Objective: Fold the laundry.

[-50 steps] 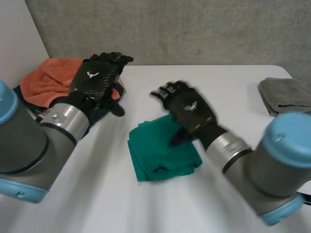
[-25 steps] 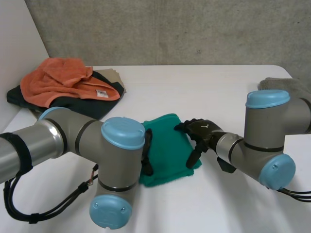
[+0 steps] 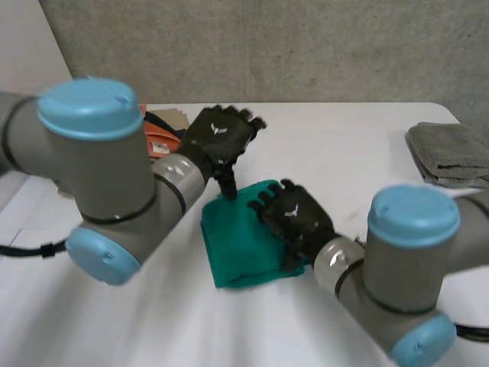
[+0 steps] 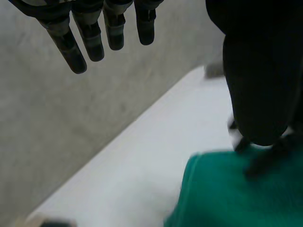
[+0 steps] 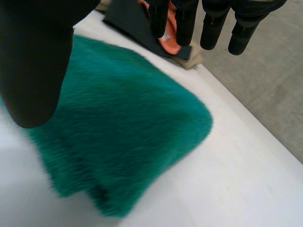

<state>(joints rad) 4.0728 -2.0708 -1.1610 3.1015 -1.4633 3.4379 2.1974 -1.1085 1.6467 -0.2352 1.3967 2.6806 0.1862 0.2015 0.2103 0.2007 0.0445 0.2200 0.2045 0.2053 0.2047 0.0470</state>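
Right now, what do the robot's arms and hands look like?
The left arm and right arm are thick grey tubes with round light-blue caps and silvery wrist bands. Its left hand and right hand are black, each with a small white emblem.

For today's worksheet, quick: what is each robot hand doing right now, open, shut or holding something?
Left hand: open, holding nothing, at the green towel's far edge.
Right hand: open, over the green towel, holding nothing.

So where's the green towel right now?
In the head view, the green towel lies in the middle of the table, the right hand over its right side and the left hand behind it.
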